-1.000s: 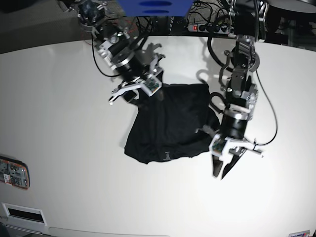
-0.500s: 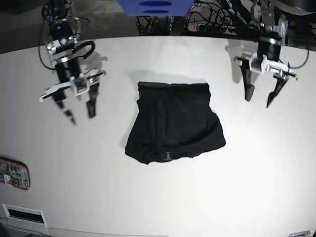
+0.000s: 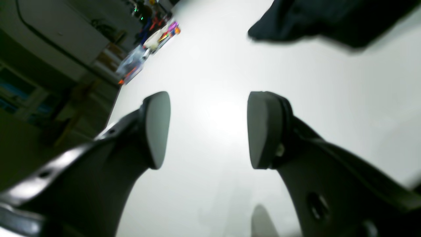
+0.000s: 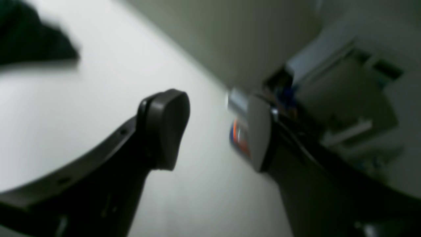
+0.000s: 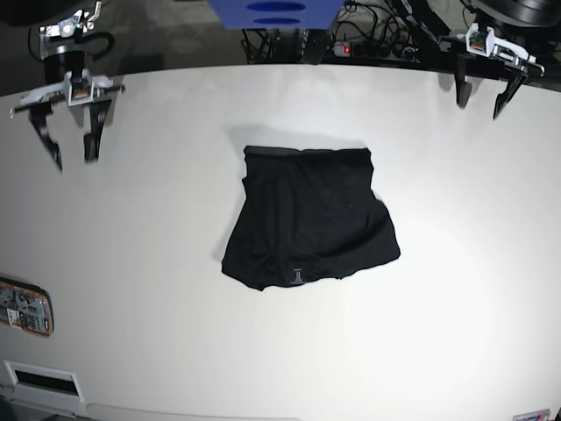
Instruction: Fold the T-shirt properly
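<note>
T-shirt (image 5: 308,219) lies folded into a compact black block mid-table (image 5: 158,263), grey neck label facing the near edge, nothing on top of it. Both arms well apart from it at the far corners. Left gripper (image 5: 481,92): jaws apart, empty, over bare table. Right gripper (image 5: 72,140): jaws apart, empty too. Orange-edged device (image 5: 24,308) sits at the table's left edge. Power strip (image 5: 372,49) and cables behind the far edge.

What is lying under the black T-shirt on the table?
The T-shirt lies folded flat on the white table, which shows all around it. Whatever its lower layers cover is hidden; no bulge suggests anything underneath.
</note>
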`<action>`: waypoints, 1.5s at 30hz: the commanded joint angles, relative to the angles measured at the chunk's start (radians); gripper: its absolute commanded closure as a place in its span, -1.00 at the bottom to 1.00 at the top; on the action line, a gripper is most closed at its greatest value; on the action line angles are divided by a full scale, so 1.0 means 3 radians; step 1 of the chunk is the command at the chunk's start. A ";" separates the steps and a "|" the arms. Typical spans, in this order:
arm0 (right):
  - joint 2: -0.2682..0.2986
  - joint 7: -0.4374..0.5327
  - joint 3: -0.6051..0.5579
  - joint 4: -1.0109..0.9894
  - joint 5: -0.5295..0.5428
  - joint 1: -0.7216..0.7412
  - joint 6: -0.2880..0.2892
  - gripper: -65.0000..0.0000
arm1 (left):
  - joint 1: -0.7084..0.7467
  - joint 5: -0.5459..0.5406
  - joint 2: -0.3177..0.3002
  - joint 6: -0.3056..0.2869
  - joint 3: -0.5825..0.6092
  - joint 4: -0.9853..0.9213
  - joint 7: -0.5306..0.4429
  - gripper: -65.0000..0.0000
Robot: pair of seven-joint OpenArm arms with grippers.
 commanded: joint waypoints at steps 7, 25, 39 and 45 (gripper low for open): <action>-0.0042 0.0671 0.0219 -0.0280 0.0025 -0.0337 -0.0050 0.04 | 0.0268 0.0769 -0.0193 0.0012 -0.0024 0.0006 -0.0094 -0.09; -0.0421 0.2114 0.0352 -0.1866 -0.0139 -0.0628 -0.0050 0.04 | 0.0718 0.1219 -0.0705 0.0012 0.0559 -0.0715 -0.0084 -0.09; -0.0410 0.2093 0.0362 -0.3845 -0.0845 0.0277 -0.0050 0.05 | -0.0888 0.1439 -0.0551 0.0012 0.1444 -0.3406 -0.0074 -0.09; -0.0134 0.2093 0.0373 -0.5461 -0.0845 0.1249 -0.0050 0.05 | -0.2336 0.1424 -0.0449 0.0012 0.2451 -0.5086 0.0013 -0.09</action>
